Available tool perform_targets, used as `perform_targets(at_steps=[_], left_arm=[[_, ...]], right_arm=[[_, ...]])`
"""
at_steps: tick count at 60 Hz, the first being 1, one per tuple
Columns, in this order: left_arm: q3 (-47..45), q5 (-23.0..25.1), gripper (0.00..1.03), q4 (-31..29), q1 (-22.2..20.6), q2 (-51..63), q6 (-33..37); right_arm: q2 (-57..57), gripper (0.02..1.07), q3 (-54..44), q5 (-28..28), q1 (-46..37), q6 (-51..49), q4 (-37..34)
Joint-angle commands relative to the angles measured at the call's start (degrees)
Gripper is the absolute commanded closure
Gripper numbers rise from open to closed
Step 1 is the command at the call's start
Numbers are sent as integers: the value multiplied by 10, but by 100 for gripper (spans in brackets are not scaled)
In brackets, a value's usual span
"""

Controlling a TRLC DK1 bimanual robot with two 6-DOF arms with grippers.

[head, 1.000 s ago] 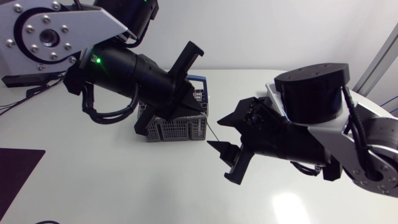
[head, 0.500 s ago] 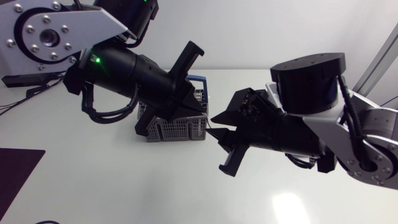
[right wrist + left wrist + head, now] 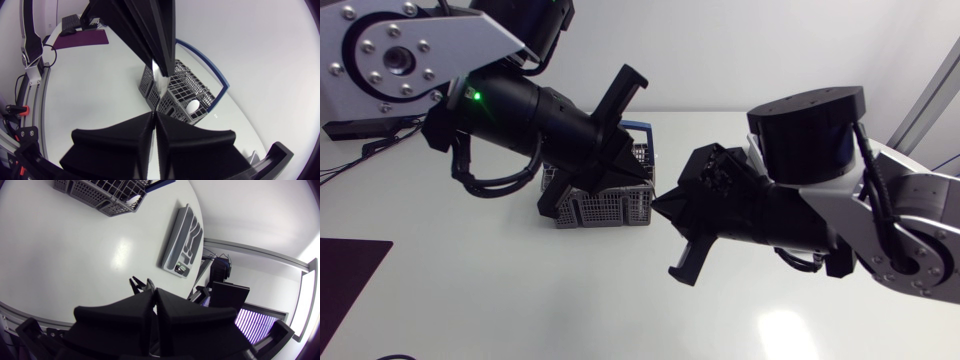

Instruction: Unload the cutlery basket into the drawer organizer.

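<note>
Possibly the silver blade [image 3: 159,80] pinched between right gripper's [image 3: 153,115] fingers is also held by left gripper [image 3: 154,292], fingers shut, just ahead over cutlery basket [image 3: 603,208].

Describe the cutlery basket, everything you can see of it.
The cutlery basket is a grey plastic box with lattice walls, split into compartments, with a dark blue handle arched over it. It stands upright on the white table. A spoon bowl shows in one compartment, and a silvery flat piece stands by one corner. In the head view the left arm hides most of its top.
</note>
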Motion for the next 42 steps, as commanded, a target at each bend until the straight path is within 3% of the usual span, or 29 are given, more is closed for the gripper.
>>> perform_targets(at_steps=[1,8,15,25,36,42], left_arm=[[-3,5,99,1,2,-5,-20],[-4,5,89,3,1,-9,-19],[-8,19,68,15,1,-14,-20],[-3,34,17,43,2,-22,-18],[12,36,7,36,15,-33,-14],[35,34,5,-26,22,-26,23]], right_arm=[[5,101,12,-2,2,4,-9],[4,101,13,-3,2,5,-13],[3,101,16,-11,1,5,-23],[0,101,14,-24,-5,6,-37],[-23,101,12,-38,-25,6,-61],[-45,101,11,-48,-43,5,-78]])
